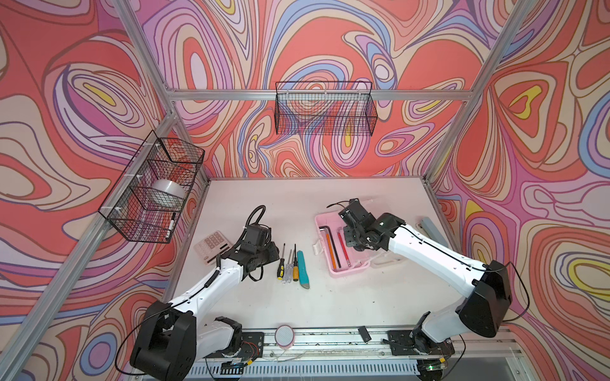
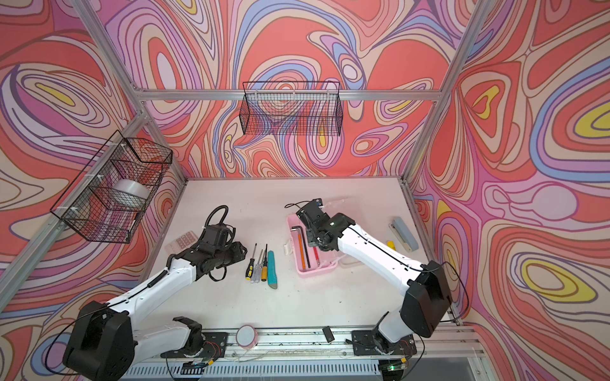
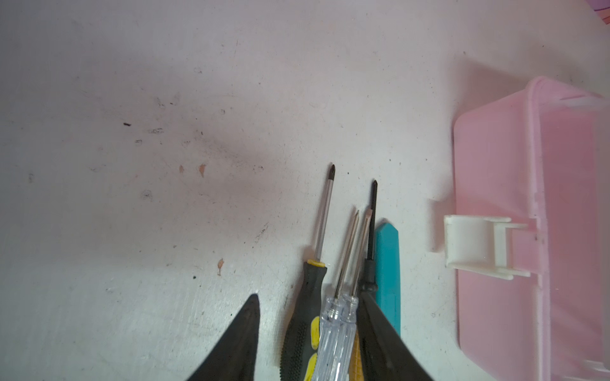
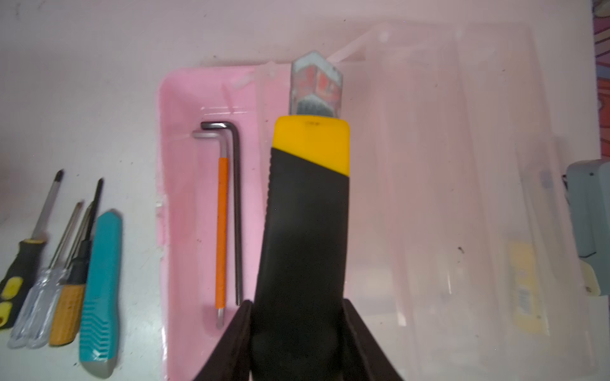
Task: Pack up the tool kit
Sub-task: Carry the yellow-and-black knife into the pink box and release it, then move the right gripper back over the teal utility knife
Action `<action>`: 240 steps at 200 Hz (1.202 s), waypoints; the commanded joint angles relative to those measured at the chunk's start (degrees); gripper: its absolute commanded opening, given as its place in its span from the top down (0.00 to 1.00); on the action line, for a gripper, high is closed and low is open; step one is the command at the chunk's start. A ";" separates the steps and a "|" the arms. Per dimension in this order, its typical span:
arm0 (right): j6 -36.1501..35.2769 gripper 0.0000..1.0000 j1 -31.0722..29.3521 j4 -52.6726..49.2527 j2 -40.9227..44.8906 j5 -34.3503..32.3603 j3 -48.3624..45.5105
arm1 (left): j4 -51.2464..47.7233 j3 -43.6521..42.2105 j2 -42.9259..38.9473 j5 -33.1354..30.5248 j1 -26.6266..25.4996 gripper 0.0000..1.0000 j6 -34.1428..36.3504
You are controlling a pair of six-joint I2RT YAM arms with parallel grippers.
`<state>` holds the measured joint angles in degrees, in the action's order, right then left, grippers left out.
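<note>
Your bench (image 1: 297, 204) is a scuffed white board, boxed in by walls (image 1: 330, 39) of swirling red, lilac and blue. Two wire baskets hang on those walls: the back basket (image 1: 325, 109), and the left basket (image 1: 152, 188), which holds a tape roll (image 1: 166, 193) and a marker (image 1: 171, 226).

The tool kit (image 1: 338, 271) sits open right of centre. Its translucent lid (image 4: 445, 198) is laid flat beside the pink tray (image 4: 185, 165). Inside the tray lie three hex keys (image 4: 231, 214) (one sleeved in orange, one in red).

Your right jaws pinch the black handle of the utility knife (image 4: 307, 214). It is over the tray alongside the keys, with its metal tip near one short end.

Left of the kit, the screwdrivers (image 1: 288, 265) and the teal tool (image 1: 302, 267) lie in a row on the bench. Your left jaws stand spread low over that row, with three screwdriver handles between them (whether either tip touches a handle, you cannot tell).
</note>
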<state>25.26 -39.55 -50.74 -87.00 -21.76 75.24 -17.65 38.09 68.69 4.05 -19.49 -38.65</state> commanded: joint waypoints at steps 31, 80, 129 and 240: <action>-6.62 0.78 0.68 5.11 -5.81 -3.56 0.80 | -0.01 -0.73 -1.08 -0.75 0.28 0.51 -0.33; -5.15 0.59 2.35 2.68 -9.75 -9.17 1.71 | 0.95 -1.17 -0.76 -0.21 0.33 0.51 -0.68; -2.24 0.36 1.81 0.11 -8.51 -11.64 4.69 | 1.30 -0.92 -0.24 -0.01 0.32 0.51 -0.85; 9.73 0.39 -17.20 5.53 -11.18 4.20 9.90 | 6.04 -4.27 -5.39 4.46 0.32 0.48 -0.73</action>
<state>29.04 -55.31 -47.86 -96.27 -23.64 85.69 -14.33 35.09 65.58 6.20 -19.44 -39.07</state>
